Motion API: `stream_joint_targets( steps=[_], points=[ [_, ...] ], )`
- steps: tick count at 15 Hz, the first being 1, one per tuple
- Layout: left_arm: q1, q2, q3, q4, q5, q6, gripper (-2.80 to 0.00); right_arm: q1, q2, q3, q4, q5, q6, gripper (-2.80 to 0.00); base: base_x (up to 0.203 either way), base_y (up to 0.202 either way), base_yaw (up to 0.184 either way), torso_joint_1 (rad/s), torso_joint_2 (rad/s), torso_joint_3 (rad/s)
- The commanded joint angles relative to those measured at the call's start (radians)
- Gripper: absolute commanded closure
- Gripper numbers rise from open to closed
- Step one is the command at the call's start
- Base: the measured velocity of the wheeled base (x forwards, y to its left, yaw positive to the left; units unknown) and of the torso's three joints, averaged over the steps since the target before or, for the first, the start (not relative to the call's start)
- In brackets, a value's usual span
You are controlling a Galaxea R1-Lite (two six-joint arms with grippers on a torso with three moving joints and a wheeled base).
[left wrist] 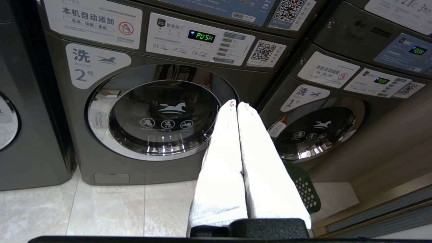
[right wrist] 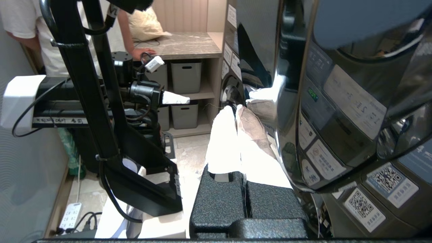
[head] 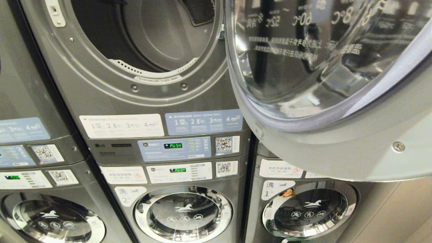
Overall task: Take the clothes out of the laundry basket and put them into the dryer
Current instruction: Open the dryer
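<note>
Your right gripper (right wrist: 236, 108) has its white-wrapped fingers pressed together on nothing, held close beside the dark front of the stacked machines with the robot's own black frame (right wrist: 101, 111) on its other side. Your left gripper (left wrist: 235, 104) is likewise closed and empty, low in front of washer number 2 (left wrist: 155, 114), with a green perforated laundry basket (left wrist: 305, 192) showing just past its fingers on the tiled floor. Above, the dryer (head: 148, 44) stands with its drum bare and its glass door (head: 324, 67) swung wide to the right; no clothes show.
</note>
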Motion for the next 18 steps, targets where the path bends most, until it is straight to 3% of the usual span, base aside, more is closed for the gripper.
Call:
stream_joint_targets(
  steps=[1,7,11,18],
  points=[
    [0.000,0.002,0.000,0.001,-0.001,-0.002,0.00,0.000,-0.027,0.018,0.000,0.004,0.000,0.00,0.000,0.000,0.000,0.000,0.00,0.000],
    [0.000,0.002,0.000,0.001,-0.001,-0.002,0.00,0.000,-0.057,0.052,-0.001,-0.104,0.003,0.00,0.000,0.000,0.000,0.000,0.00,0.000],
    [0.000,0.002,0.000,0.001,-0.001,-0.002,0.00,-0.003,-0.056,0.052,-0.001,-0.119,0.004,0.00,0.000,0.000,0.000,0.000,0.00,0.000],
    [0.000,0.003,0.000,0.001,-0.001,-0.002,0.00,-0.005,-0.062,0.065,-0.001,-0.259,0.003,0.00,0.000,0.000,0.000,0.000,0.00,0.000]
  ],
)
